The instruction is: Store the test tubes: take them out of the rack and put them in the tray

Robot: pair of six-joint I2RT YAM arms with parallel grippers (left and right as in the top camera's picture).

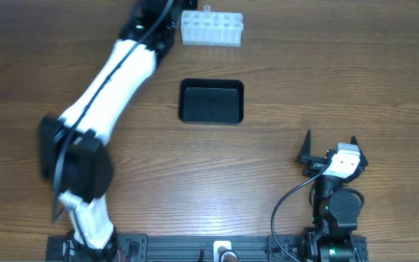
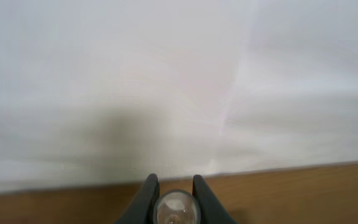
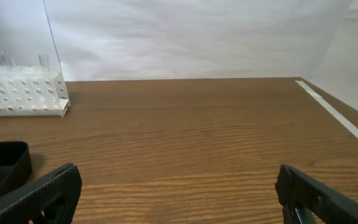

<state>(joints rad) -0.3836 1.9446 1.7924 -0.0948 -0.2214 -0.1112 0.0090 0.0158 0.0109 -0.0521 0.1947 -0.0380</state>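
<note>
Your left gripper [image 2: 175, 186] had its jaws pinched on a test tube [image 2: 176, 208] far off, just left of the rack [image 1: 211, 29]. Smooth glass might have slipped before reaching the tray [image 1: 211, 102]. Your right gripper [image 1: 331, 144] sat wide open, near right.

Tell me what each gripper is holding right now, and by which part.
The left gripper is shut on a test tube, seen end-on; where along its length cannot be told. The right gripper is open, holding nothing.
</note>
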